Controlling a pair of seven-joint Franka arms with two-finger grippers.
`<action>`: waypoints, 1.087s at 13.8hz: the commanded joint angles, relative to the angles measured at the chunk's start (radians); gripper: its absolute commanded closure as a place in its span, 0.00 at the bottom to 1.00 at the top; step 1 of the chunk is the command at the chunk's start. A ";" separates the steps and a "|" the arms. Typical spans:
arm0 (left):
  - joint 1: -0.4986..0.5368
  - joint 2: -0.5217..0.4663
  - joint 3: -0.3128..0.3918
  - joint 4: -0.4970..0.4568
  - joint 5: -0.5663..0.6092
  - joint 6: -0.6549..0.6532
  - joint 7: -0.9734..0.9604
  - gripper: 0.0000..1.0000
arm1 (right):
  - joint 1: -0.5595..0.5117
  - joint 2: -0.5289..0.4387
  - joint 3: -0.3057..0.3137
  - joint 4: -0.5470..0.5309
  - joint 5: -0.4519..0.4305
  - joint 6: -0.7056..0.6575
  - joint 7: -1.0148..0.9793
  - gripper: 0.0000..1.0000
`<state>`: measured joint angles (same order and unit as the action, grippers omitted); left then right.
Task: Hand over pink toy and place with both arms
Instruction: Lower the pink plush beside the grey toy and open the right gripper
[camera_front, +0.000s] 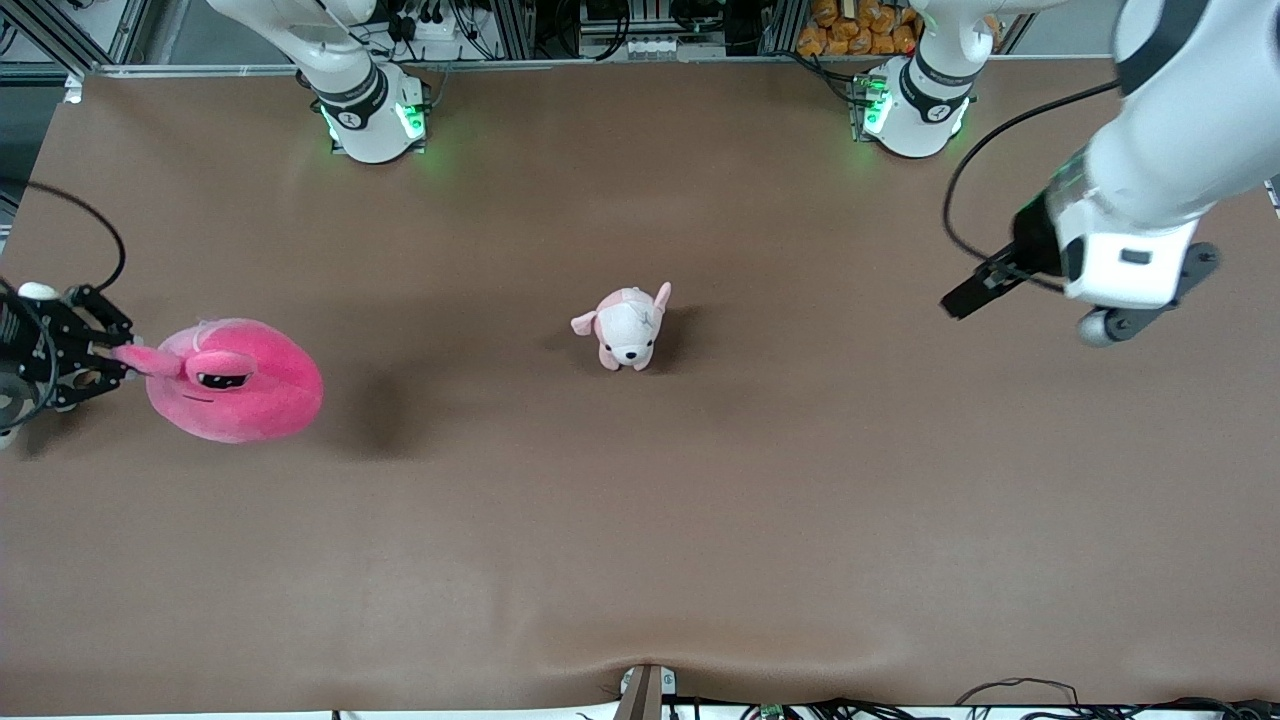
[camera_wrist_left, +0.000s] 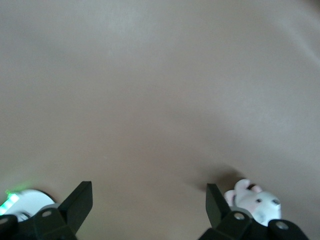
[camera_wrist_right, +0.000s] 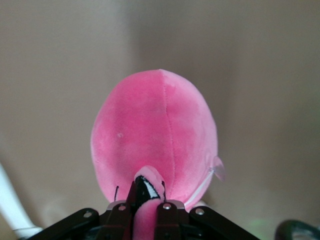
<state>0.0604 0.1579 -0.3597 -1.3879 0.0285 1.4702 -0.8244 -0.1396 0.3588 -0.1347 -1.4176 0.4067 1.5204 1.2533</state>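
Hands first: the right hand (camera_front: 118, 358) is up in the air over the right arm's end of the counter (camera_front: 640, 560), its fingers (camera_wrist_right: 170, 212) pinched tight on a narrow limb of the pink toy (camera_front: 235, 380). The toy hangs out sideways from that grip, clear of the brown surface, with a soft shadow on the counter toward the puppy. In the right wrist view the round pink body (camera_wrist_right: 156, 137) bulges out past the closed jaws.

Taking the small pink-and-white plush puppy (camera_front: 627, 327) as the landmark, it sits alone near the middle of the counter. The pink toy is well apart from it, toward the right arm's end. The left hand (camera_front: 975, 285) hovers well apart from the puppy toward the left arm's end, its fingers (camera_wrist_left: 75, 205) spread wide with nothing between them. The left wrist view catches the puppy (camera_wrist_left: 255, 202) just past one fingertip.
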 joint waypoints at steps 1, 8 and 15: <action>0.012 -0.081 0.036 -0.074 0.019 -0.014 0.195 0.00 | -0.067 0.106 0.024 -0.032 0.044 0.003 -0.191 1.00; 0.002 -0.273 0.180 -0.262 0.016 0.001 0.493 0.00 | -0.178 0.267 0.021 -0.053 0.092 0.029 -0.395 0.98; -0.022 -0.299 0.219 -0.273 0.017 0.001 0.542 0.00 | -0.126 0.206 0.024 0.118 0.075 -0.139 -0.419 0.00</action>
<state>0.0529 -0.1240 -0.1483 -1.6380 0.0317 1.4541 -0.2981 -0.2890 0.6095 -0.1131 -1.3747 0.4897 1.4742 0.8317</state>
